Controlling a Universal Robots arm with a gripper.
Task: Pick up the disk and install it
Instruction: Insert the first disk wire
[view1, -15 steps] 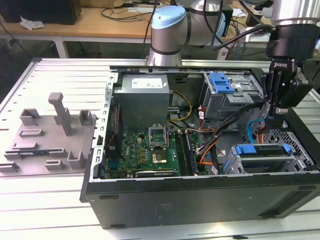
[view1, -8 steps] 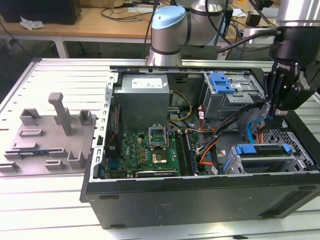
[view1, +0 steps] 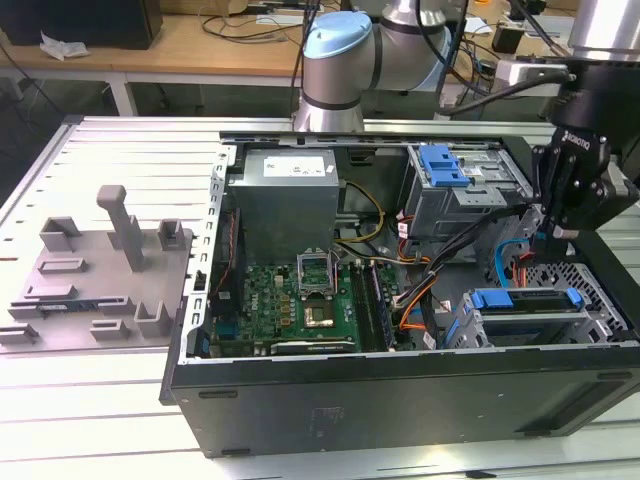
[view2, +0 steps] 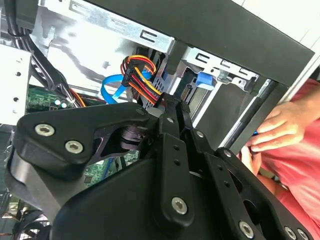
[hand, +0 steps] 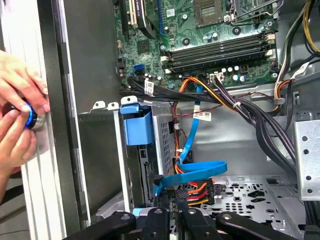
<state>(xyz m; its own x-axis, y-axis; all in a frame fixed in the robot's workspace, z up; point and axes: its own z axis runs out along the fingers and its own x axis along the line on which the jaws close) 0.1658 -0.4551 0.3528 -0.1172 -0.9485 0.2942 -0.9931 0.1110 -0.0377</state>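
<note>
Disk (view1: 525, 300) sits just below and beside the gripper (view1: 552, 238), lying flat in the grey drive cage (view1: 530, 330) at the corner of the open case, so I judge the pick-up done and the install at its late, seating stage. In the second wrist view the gripper (view2: 174, 106) is clenched: its fingers stop just short of meeting, most likely with something held between them. Right under those tips in the first wrist view, a flat blue data cable (hand: 192, 175) and an orange, red and yellow power lead (hand: 192, 189) cross the gap beside the cage. Whatever move follows calls, to my mind, for a straight line along the carrier and clearance from those leads, since a snag there could drag a plug. Of the disk itself I make out the bright blue carrier rail across its top edge and a strip of grey metal under it; its label is hidden. Farther out from the tool lies the green motherboard (hand: 200, 30). Beyond the black case wall (hand: 85, 75), a person's hands (hand: 17, 107) hold a small blue-ringed object.
</note>
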